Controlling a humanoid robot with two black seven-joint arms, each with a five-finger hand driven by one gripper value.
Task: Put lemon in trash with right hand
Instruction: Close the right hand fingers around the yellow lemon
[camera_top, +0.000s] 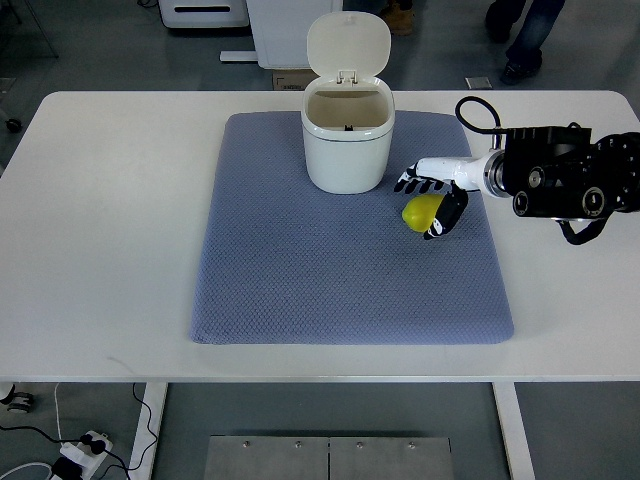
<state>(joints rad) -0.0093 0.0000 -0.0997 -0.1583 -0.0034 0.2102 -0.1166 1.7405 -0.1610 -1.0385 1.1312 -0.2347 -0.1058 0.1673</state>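
A yellow lemon lies on the blue-grey mat, to the right of a white trash bin whose lid stands flipped up at the back. My right hand comes in from the right edge and its black-and-white fingers curl around the lemon from above and from the right, closed on it. The lemon still looks low, at mat level. The bin's opening is uncovered and light cream inside. The left arm does not show.
The mat covers the middle of a white table. The black forearm with a looped cable spans the table's right side. A person's legs and shoes stand on the floor behind the table.
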